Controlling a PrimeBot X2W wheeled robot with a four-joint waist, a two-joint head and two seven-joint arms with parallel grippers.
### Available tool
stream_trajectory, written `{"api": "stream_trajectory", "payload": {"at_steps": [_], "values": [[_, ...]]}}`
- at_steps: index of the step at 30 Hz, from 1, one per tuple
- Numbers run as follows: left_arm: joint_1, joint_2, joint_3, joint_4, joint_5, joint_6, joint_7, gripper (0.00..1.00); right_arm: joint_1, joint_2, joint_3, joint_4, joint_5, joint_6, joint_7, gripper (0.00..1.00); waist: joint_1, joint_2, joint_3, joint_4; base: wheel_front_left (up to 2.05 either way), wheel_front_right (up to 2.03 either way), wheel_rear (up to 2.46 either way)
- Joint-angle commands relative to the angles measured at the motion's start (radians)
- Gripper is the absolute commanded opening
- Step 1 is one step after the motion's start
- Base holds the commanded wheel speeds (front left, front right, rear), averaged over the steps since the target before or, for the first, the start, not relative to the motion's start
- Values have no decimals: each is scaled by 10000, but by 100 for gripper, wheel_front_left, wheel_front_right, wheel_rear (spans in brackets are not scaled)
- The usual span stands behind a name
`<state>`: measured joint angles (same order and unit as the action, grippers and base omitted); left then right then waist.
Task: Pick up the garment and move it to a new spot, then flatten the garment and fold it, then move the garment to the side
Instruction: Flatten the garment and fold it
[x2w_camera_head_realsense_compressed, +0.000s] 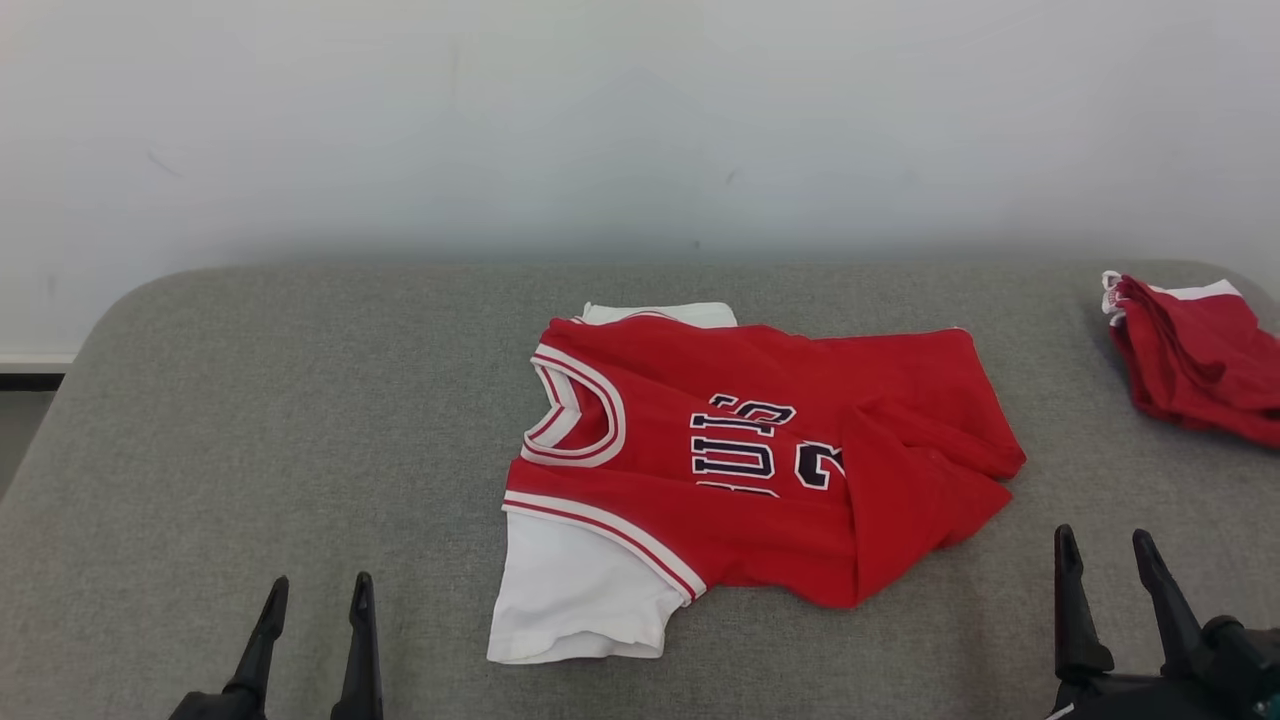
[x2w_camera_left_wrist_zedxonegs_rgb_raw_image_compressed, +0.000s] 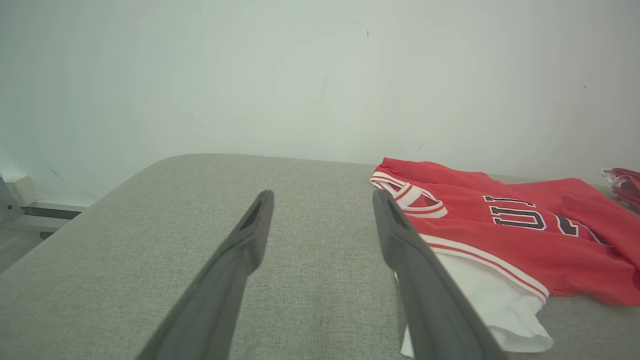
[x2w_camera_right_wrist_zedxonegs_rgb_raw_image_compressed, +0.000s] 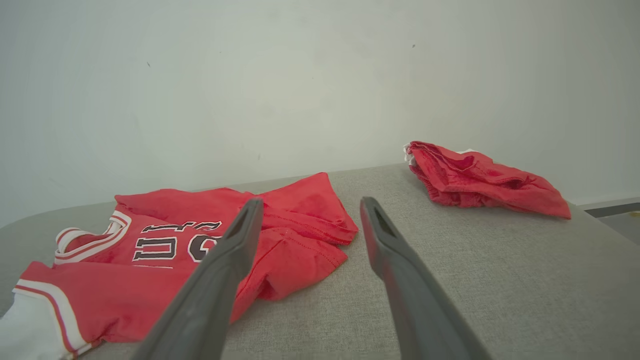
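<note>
Garment: red basketball jersey (x2w_camera_head_realsense_compressed: 760, 470) of thin knit cloth, white-and-red trim at neck and armholes, dark lettering on the chest. A white short sleeve (x2w_camera_head_realsense_compressed: 575, 590) sticks out of the near armhole.
Position: middle of the grey fabric-covered counter (x2w_camera_head_realsense_compressed: 250, 420), lying sideways, with the neck toward the robot's left and the hem toward its right.
Lay: mostly flat. The hem end is rumpled, with one flap (x2w_camera_head_realsense_compressed: 900, 500) folded back over the number.
Left arm: left gripper (x2w_camera_head_realsense_compressed: 320, 585) hovers near the front edge, left of the white sleeve and apart from it. Jaws are fully spread, with nothing between them.
Right arm: right gripper (x2w_camera_head_realsense_compressed: 1103, 535) hovers just off the hem end, near but not touching. Jaws are spread about as wide and also empty.
Other cloth: crumpled red garment (x2w_camera_head_realsense_compressed: 1200, 360) at the far right edge of the counter, well apart from the jersey.
Stage (judged): pick-up not yet begun.
Handling (judged): light, limp, probably slick. It will droop and swing once lifted, and the folds will not hold by themselves.
Hold (judged): two well-separated pinches, the left at the near armhole trim where the seam is thick, the right at the near hem corner.
Risk (judged): pinching only the top layer would let the white layer sag or drag, and the folded flap may hide the true corner.
</note>
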<state>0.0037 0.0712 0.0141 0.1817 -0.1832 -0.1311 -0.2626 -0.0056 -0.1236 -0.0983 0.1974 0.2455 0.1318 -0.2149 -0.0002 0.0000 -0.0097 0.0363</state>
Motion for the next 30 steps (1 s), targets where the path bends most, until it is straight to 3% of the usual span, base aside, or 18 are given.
{"api": "stream_trajectory", "payload": {"at_steps": [1,9,15,30], "values": [[189,51,59,-17,34,12,-30,100,331,158,-20,-356,-107,-26,119,100,2,0,-45,-77,0,0,0],[255,39,103,-34,141,12,-30,100,926,461,130,-1262,-236,-26,546,100,2,0,14,-182,0,0,0],[-172,132,-412,198,134,12,-30,100,834,551,379,-1388,-199,-26,646,100,2,0,125,-386,0,0,0],[-1547,742,-1785,3007,-795,12,-30,100,292,668,910,-837,-64,-26,332,100,2,0,940,-1421,0,0,0]]}}
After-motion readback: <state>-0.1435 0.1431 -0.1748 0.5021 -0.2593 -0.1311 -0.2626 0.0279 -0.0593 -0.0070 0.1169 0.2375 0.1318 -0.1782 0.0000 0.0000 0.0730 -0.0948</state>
